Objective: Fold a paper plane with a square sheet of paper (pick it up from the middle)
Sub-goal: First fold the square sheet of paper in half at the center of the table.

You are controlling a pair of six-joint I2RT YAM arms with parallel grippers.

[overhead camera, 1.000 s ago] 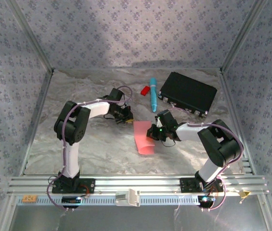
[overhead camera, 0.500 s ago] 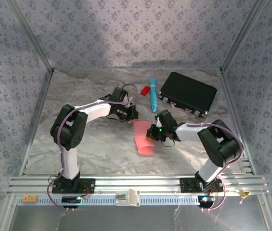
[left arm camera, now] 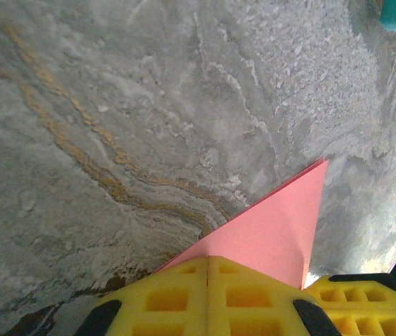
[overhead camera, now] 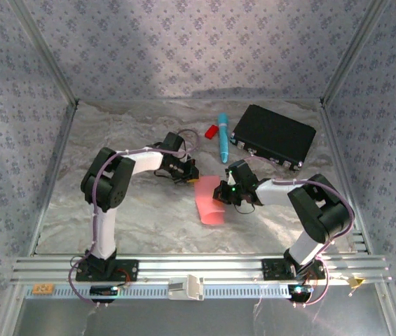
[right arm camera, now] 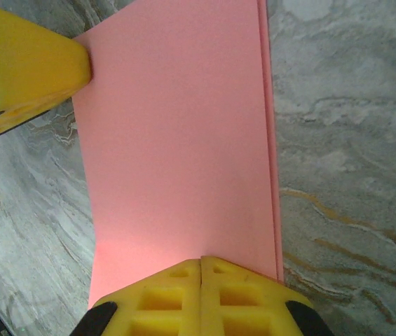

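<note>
While left claw point(left arm camera: 208, 269), right claw point(right arm camera: 201, 273) press it, clenched — pink-red sheet point(right arm camera: 176, 140) lies folded double, edges nearly flush.

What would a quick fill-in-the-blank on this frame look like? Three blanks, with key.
1. The square sheet of paper is ____ in colour.
2. The blue pen lies between the small red piece and the ____ case.
3. The left pincer and the right pincer both have their fingers ____, tips at the sheet.

Missing words: pink; black; shut
</note>
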